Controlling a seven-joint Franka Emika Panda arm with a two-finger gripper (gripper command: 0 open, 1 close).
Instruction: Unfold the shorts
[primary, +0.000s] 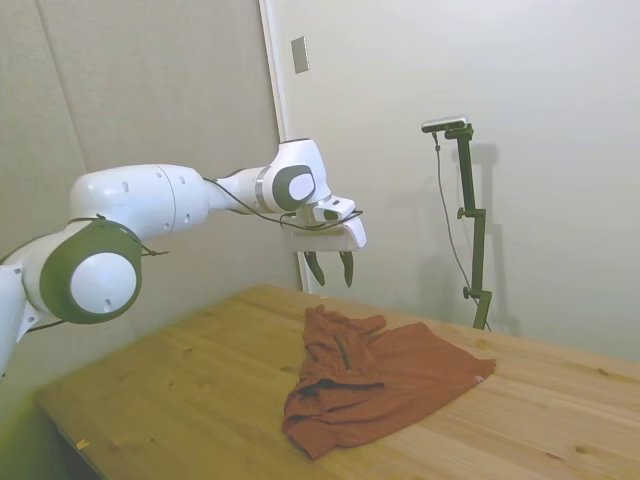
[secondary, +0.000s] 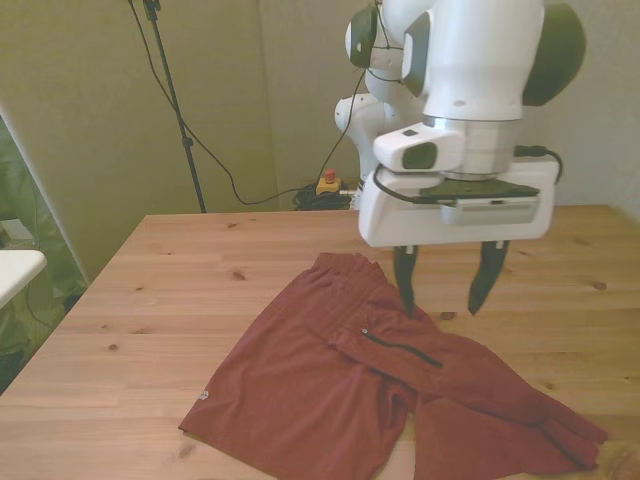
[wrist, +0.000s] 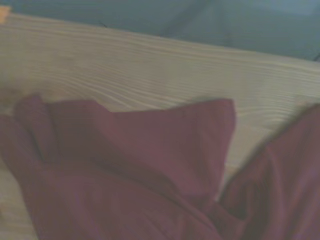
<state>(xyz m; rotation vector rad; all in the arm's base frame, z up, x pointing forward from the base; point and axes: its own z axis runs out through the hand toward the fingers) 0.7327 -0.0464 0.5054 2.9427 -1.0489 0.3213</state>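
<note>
Shorts (secondary: 330, 390) (zipper visible from front) lie below parted hand (secondary: 447, 282).

Counted in view: one pair of rumpled rust-orange soft cloth shorts (primary: 375, 380), bearing one dark zipper line (secondary: 400, 349) and one small white tag (secondary: 203, 397); one wooden plank table (primary: 180, 400); one white two-finger gripper (secondary: 446, 290) with two dark fingers (secondary: 404, 278).

White arm reaches out roughly level over the table (primary: 180, 400), wrist bent so gripper (primary: 331, 269) points straight down. Fingers (secondary: 404, 283) dark, spread apart, nothing btwn them. Gripper hangs well above the table, clear of its surface, tips not touching anything.
</note>
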